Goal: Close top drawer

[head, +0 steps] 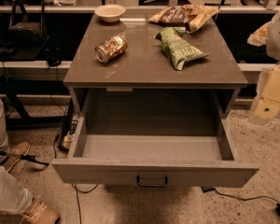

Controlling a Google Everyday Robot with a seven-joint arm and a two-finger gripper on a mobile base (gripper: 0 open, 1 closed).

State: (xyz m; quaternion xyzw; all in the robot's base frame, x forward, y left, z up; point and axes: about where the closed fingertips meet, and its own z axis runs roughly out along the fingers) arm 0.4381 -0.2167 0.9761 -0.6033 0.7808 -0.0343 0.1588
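The top drawer (pixel 154 171) of the grey-brown cabinet stands pulled far out towards me. Its inside is empty. Its flat front panel carries a small dark loop handle (pixel 152 181) at the centre. The lower drawers are hidden under it. My gripper (pixel 266 109) shows as a pale cream part of the arm at the right edge, level with the cabinet's top right corner. It is to the right of the drawer, apart from it and well away from the handle.
On the cabinet top (pixel 144 66) lie a tipped can (pixel 111 48), a green chip bag (pixel 179 48), a brown snack bag (pixel 184 15) and a white bowl (pixel 110 12). A person's legs and shoes (pixel 7 185) are at the left. Cables (pixel 77 197) lie on the floor.
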